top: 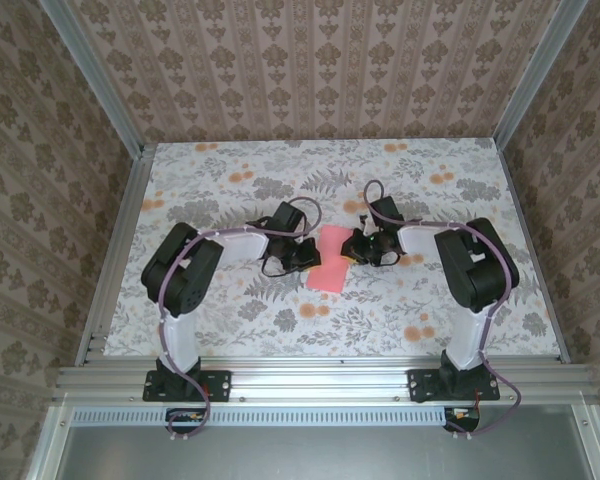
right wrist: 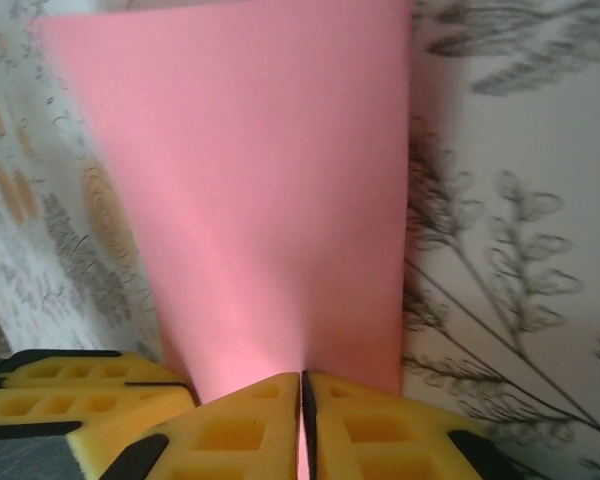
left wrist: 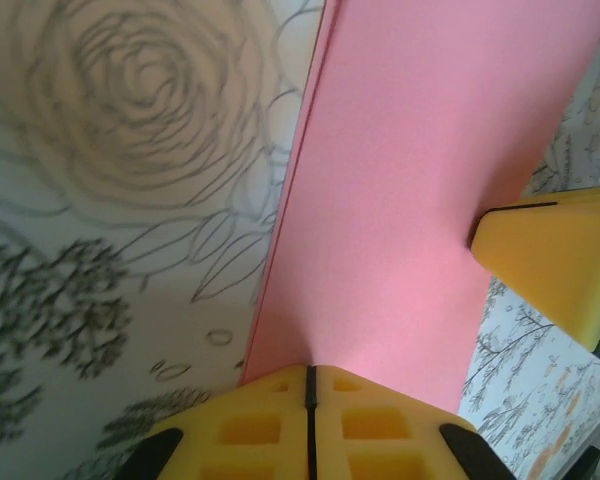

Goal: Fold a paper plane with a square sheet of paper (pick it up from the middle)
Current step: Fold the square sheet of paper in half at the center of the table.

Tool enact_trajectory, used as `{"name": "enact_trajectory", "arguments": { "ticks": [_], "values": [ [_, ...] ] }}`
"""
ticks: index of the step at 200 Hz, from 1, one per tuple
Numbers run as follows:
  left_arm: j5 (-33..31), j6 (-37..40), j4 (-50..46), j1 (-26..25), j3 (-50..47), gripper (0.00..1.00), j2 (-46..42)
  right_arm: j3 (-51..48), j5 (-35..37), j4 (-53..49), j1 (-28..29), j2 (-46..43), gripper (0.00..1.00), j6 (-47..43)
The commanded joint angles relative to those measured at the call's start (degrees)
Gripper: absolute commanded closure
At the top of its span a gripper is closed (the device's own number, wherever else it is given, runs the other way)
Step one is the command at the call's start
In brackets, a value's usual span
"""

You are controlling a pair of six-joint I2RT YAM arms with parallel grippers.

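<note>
The square sheet of paper [top: 332, 268] is pink-red and lies mid-table as a narrow upright rectangle, with a doubled edge along its left side in the left wrist view [left wrist: 410, 170]. My left gripper [top: 311, 256] meets it from the left; its yellow jaws [left wrist: 310, 374] are pressed together at the paper's edge, which puckers at their tips. My right gripper [top: 353, 248] meets it from the right, and its jaws [right wrist: 302, 378] are slightly open with pink paper [right wrist: 250, 180] showing in the slit between them. The paper plane is out of view.
The floral tablecloth [top: 280, 180] with orange flower prints covers the table. Aluminium rails [top: 320, 378] run along the near edge and up the sides. Patterned walls [top: 310, 60] close in the back and both sides. Both arms' elbows stand out towards the table's sides.
</note>
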Motion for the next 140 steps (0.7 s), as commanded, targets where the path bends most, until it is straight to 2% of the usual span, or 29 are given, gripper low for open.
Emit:
{"name": "enact_trajectory", "arguments": {
  "ticks": [1,27,62,93,121,140],
  "values": [
    [-0.2,-1.7,-3.9,1.4,-1.4,0.89,-3.0,2.6,-0.7,-5.5,0.7,3.0,0.87,-4.1],
    [1.4,-2.6,-1.5,3.1,-2.1,0.82,-6.3,4.9,-3.3,-7.3,1.5,5.3,0.87,-8.4],
    [2.9,-2.6,0.7,6.1,-1.7,0.75,-7.4,11.3,-7.0,-14.0,3.4,8.4,0.87,-19.8],
    [4.2,-2.0,2.2,8.2,0.6,0.75,-5.0,16.1,-9.3,-18.6,4.3,10.6,0.87,-29.0],
    [4.8,-1.7,3.3,8.3,3.7,0.79,-1.1,16.7,-13.8,-16.0,4.3,9.4,0.87,-30.4],
    [5.8,-1.6,3.6,8.2,6.3,0.82,1.8,16.4,-14.3,-13.8,4.3,7.5,0.85,-28.8]
  ]
}}
